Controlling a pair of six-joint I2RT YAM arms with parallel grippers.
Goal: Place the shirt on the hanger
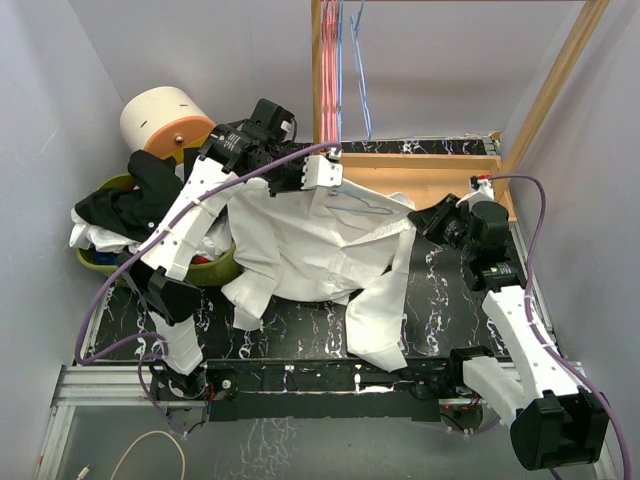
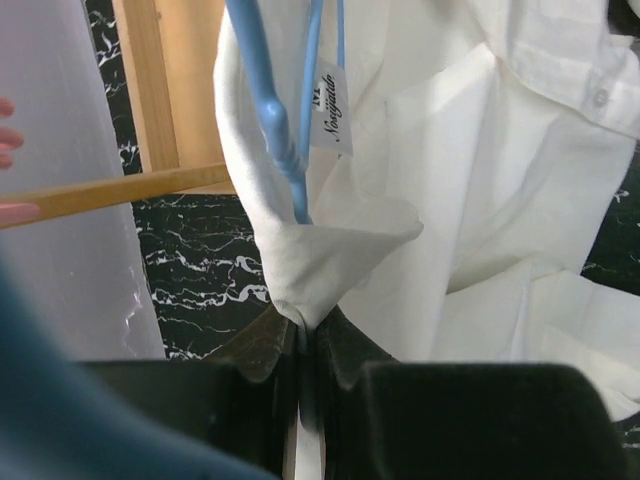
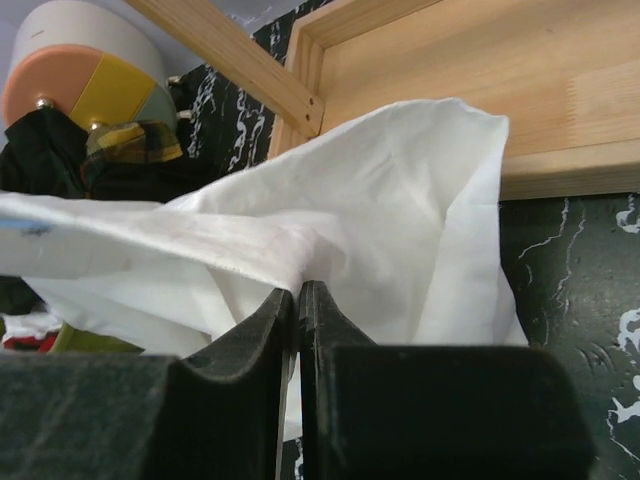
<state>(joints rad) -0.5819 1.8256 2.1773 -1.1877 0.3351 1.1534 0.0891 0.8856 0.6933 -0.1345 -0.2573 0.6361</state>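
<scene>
**While both grippers pinch white cloth, the shoulders are to be seated on the hanger**

Since the left gripper [image 2: 300,335] is clamped on a fold of the white shirt [image 1: 300,250] and the twisted neck of the light-blue wire hanger [image 2: 265,100] runs down into that same fold, cloth and wire appear to be held together. Whether the wire itself is caught cannot be told. The right gripper [image 3: 298,295] is closed on a thin edge of shirt fabric at the far-right shoulder. The shirt lies spread on the dark marbled table [image 1: 440,300] with its sleeves trailing toward the near edge. The hanger's outline is seen at the neck area, just in front of the wooden frame [image 1: 420,160].

The step in hand is judged to be drawing the shoulders over the hanger's arms. It would be done well if the right-hand pinch were drawn outward and slightly up, so that the shoulder is stretched past the wire's end. The left-hand grip would meanwhile serve as a steady anchor. Gentle tension is advised, since thin fabric can slip from a narrow pinch. A hard tug could also drag the hanger out of the neck opening.
</scene>
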